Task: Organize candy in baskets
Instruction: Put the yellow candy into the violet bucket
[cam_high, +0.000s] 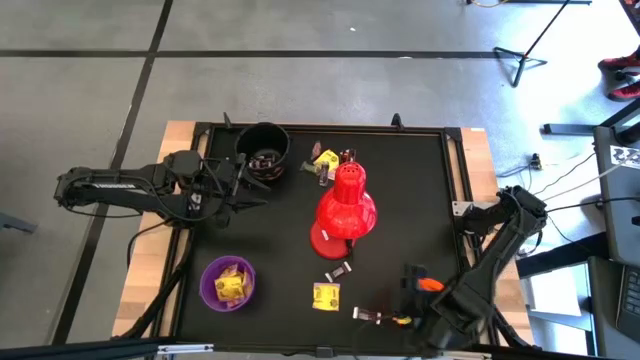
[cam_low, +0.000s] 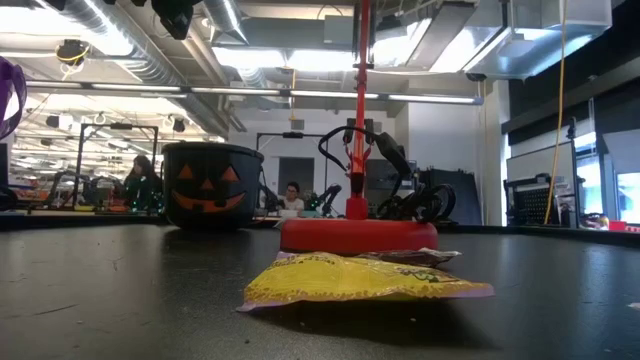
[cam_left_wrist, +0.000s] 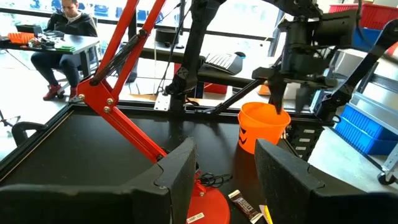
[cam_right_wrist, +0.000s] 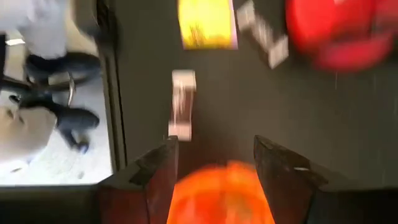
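The red desk lamp (cam_high: 345, 205) is standing mid-table. The black bucket (cam_high: 262, 150), purple bucket (cam_high: 228, 283) and orange bucket (cam_left_wrist: 263, 126) are sitting apart. The right gripper (cam_right_wrist: 214, 163) is hovering, fingers parted and empty, over the orange bucket; the left gripper (cam_left_wrist: 225, 175), also parted, is empty. 1 yellow candy (cam_high: 326, 295) is lying nearby.

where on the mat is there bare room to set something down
Widest bare patch: right half of the black mat, from the red lamp to the right edge. A smaller one lies between the black bucket and purple bucket. Crowded: the near edge, with yellow candy, a dark candy bar and the orange bucket under the right tool.
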